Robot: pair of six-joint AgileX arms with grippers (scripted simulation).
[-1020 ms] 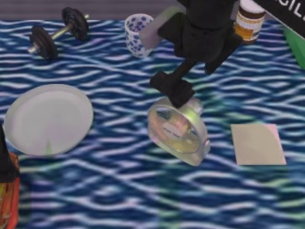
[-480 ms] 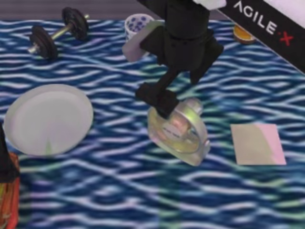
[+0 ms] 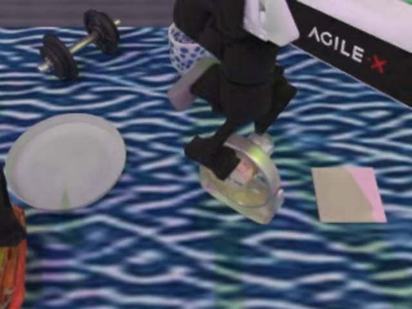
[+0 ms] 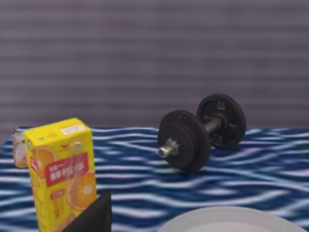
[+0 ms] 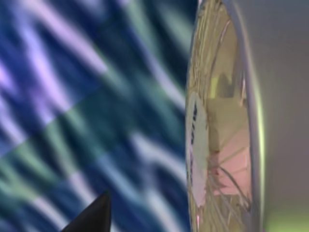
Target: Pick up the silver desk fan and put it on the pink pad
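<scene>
Silver desk fan (image 3: 248,180): mid-desk, tilted, not yet lifted. Right end effector (image 3: 222,158): over the fan's upper-left rim, whether spread or pinching cannot be told. Pink pad (image 3: 349,194): to the fan's right, apart, bare. Step: grasping. Next: secure grip, lift, carry rightward. Left arm: parked at the desk's left edge.

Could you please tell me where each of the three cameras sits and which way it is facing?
Top: overhead, looking down at the table; right arm reaches over the fan.
Left wrist: low, facing the dumbbell and juice carton; one fingertip shows.
Right wrist: close on the fan; one fingertip shows.
Top and right wrist share the fan.
</scene>
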